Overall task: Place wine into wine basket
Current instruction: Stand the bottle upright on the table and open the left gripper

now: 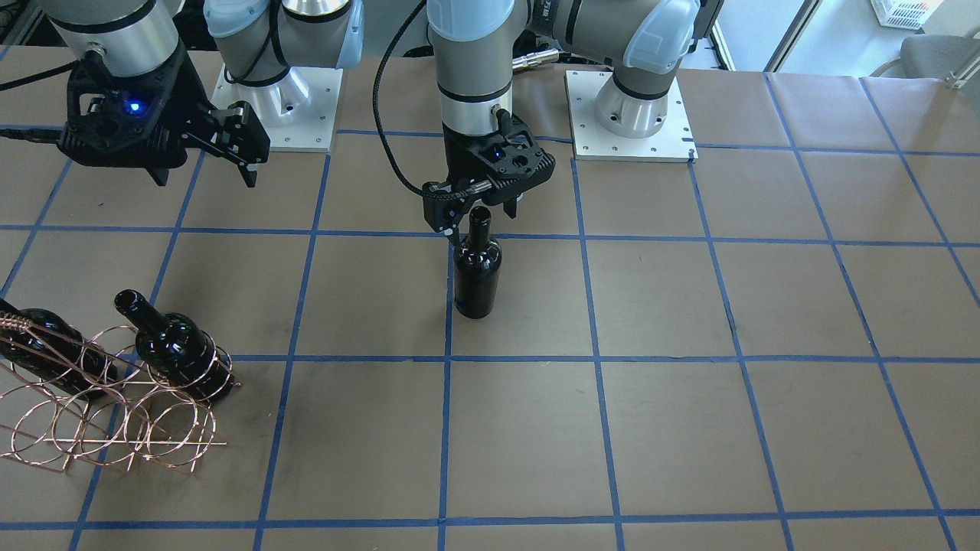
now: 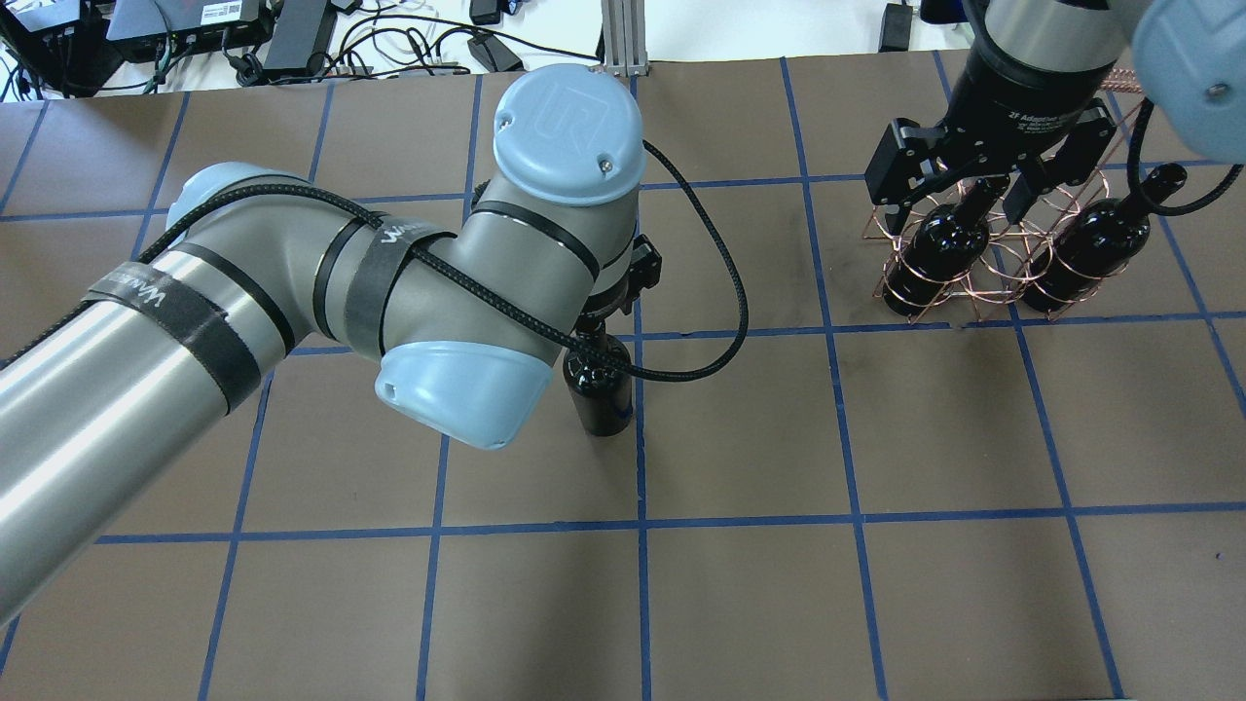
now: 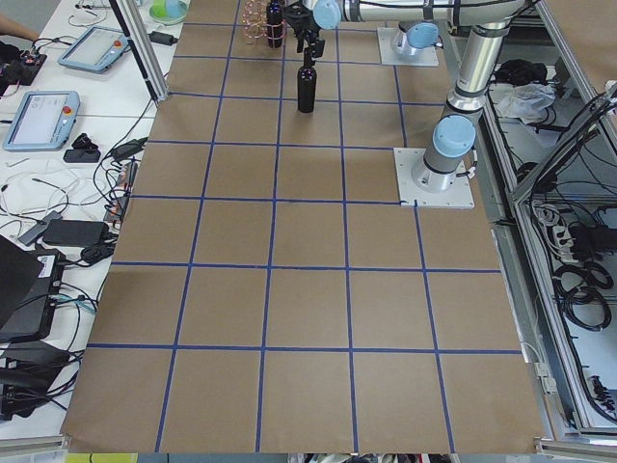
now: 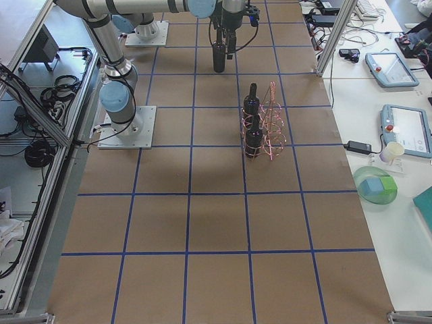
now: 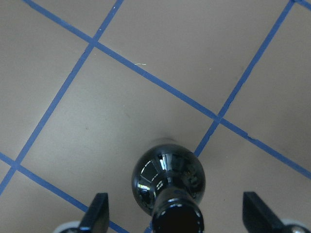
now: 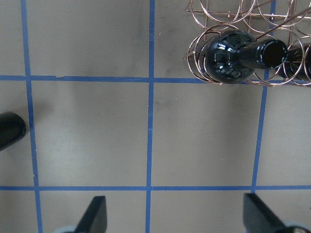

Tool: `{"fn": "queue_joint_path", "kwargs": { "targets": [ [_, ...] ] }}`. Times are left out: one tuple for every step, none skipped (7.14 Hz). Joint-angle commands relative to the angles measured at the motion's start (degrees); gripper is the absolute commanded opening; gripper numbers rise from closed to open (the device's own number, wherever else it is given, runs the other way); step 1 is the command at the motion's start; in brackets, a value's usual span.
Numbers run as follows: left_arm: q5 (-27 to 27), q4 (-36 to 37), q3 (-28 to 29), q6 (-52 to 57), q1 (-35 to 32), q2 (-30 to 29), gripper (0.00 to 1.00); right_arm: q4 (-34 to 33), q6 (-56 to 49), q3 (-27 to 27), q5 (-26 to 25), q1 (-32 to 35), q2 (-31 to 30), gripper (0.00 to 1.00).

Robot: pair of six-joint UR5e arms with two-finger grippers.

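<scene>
One wine bottle (image 1: 477, 268) stands upright on the table near its middle; it also shows in the overhead view (image 2: 602, 389) and the left wrist view (image 5: 167, 179). My left gripper (image 1: 481, 218) is open, one finger on each side of the bottle's neck, clear of the glass (image 5: 177, 216). The copper wire wine basket (image 1: 115, 413) holds two more bottles (image 1: 180, 348) (image 1: 46, 348), lying tilted in its loops. My right gripper (image 2: 959, 200) is open and empty, raised above the table near the basket (image 6: 233, 14).
The brown table cover carries a blue tape grid (image 1: 444, 428). The two arm bases (image 1: 632, 115) (image 1: 279, 107) stand at the robot's edge. The left arm's cable (image 2: 720, 321) loops beside the upright bottle.
</scene>
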Motion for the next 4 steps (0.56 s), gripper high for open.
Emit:
{"fn": "queue_joint_path", "kwargs": {
  "targets": [
    [0.73, 0.05, 1.72, 6.4, 1.4, 0.82, 1.0, -0.25, 1.67, 0.01, 0.13, 0.06, 0.03, 1.0],
    [0.39, -2.3, 4.52, 9.59, 4.11, 1.52, 1.0, -0.43, 2.73, 0.01, 0.22, 0.06, 0.2, 1.0],
    [-0.23, -7.64, 7.5, 17.28, 7.71, 2.66, 1.0, -0.6, 2.57, 0.01, 0.66, 0.06, 0.29, 1.0],
    [-1.19, -13.78, 9.1, 29.36, 11.31, 4.07, 1.0, -2.52, 2.48, -0.08, 0.84, 0.66, 0.56, 1.0]
  ]
}}
